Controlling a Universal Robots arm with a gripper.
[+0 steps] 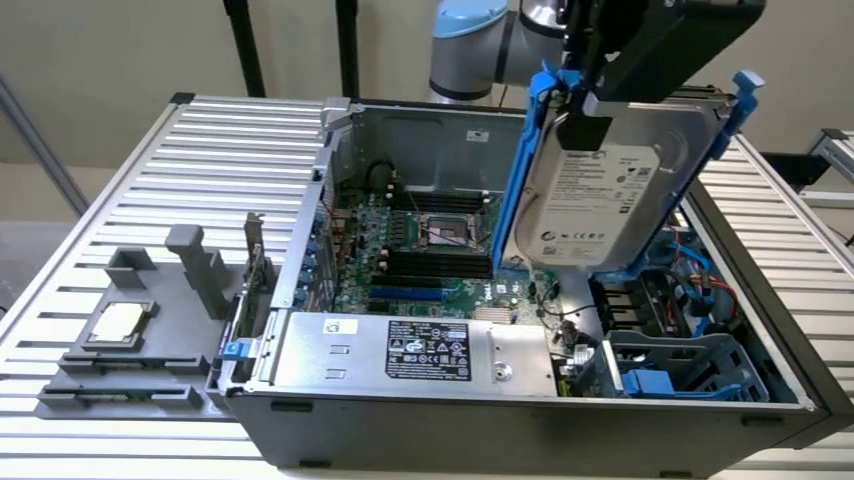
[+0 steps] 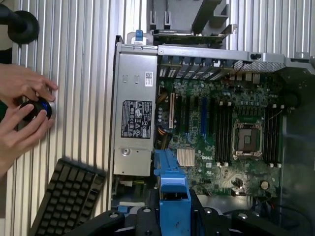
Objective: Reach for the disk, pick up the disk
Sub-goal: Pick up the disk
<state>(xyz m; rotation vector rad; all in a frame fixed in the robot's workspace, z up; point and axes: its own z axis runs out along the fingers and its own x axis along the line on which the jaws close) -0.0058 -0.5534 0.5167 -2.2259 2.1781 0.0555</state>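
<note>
The disk (image 1: 607, 195) hangs upright above the open computer case (image 1: 534, 420), its silver face and white barcode label turned to the exterior camera. Blue rails (image 1: 523, 160) run down both of its long edges. My gripper (image 1: 603, 105) comes down from the top of the exterior view and is shut on the disk's upper edge. The disk is clear of the case and touches nothing else. In the wrist view one blue rail (image 2: 170, 179) sticks out from between my black gripper body (image 2: 172, 211), over the motherboard (image 2: 221, 128).
Inside the case lie the grey power supply box with a black label (image 1: 400, 350), also seen as that box (image 2: 133, 123), and a drive bay with blue parts (image 1: 681, 370). A small silvery chip (image 1: 118, 322) rests on a grey fixture. A person's hands (image 2: 19, 118) and a keyboard (image 2: 69, 196) are beside the case.
</note>
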